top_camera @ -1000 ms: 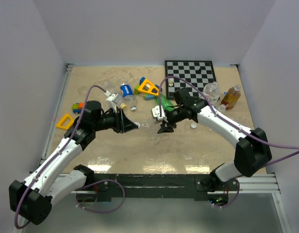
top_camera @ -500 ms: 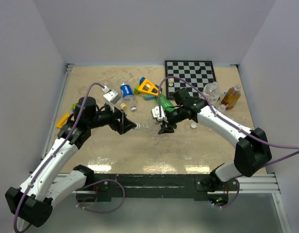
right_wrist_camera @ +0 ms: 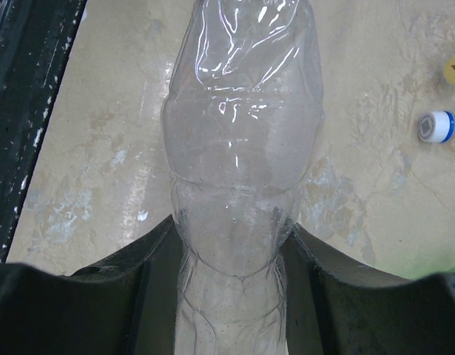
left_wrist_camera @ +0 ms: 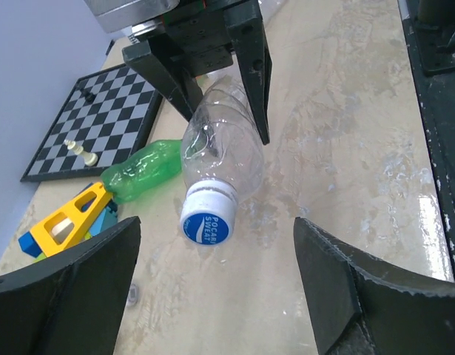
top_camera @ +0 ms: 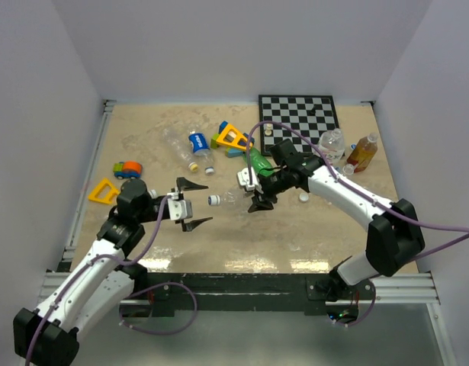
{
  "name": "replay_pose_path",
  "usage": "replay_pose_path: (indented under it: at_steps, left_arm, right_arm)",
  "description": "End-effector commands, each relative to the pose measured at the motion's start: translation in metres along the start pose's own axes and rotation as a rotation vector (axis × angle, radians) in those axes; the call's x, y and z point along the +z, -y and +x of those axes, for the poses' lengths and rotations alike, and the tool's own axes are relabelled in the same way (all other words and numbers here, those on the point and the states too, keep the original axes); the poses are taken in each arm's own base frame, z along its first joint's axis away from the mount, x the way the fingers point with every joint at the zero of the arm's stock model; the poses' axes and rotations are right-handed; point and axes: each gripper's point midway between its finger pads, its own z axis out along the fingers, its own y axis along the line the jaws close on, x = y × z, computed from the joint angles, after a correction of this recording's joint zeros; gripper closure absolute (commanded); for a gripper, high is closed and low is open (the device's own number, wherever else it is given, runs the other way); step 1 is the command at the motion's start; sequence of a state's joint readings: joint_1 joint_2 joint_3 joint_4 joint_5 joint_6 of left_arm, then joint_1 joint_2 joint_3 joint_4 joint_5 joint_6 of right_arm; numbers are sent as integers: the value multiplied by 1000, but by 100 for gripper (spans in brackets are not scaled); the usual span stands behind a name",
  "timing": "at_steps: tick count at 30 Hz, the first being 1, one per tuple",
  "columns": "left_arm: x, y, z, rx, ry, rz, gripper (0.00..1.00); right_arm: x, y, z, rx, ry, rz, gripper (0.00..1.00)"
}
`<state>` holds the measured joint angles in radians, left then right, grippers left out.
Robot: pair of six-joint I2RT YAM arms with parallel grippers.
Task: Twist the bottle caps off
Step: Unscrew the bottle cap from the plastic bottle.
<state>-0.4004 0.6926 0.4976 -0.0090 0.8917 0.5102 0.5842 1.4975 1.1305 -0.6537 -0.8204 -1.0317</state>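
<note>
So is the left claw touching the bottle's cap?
Apart. The left wrist view shows the left gripper open wide either side of the cap on the clear bottle, bare table in both gaps.

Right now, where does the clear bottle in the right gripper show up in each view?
Top external: clear bottle at centre, cap pointing left.
Left wrist: centre of frame, blue-and-white cap facing the camera.
Right wrist: fills the middle, running up the frame.
Shared landmark: the right gripper clamped on it.
</note>
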Motion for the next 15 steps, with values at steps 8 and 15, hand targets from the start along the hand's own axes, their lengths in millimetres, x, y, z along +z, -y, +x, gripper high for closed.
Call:
replay_pose_path:
  at_steps: [8, 15]
  left_arm:
    - [15, -14, -19, 109, 101, 46, 28]
    - [18, -13, -12, 71, 82, 58, 51]
  right_arm:
    - [2, 2, -6, -20, 7, -14, 91]
    - [1, 2, -7, -21, 7, -13, 92]
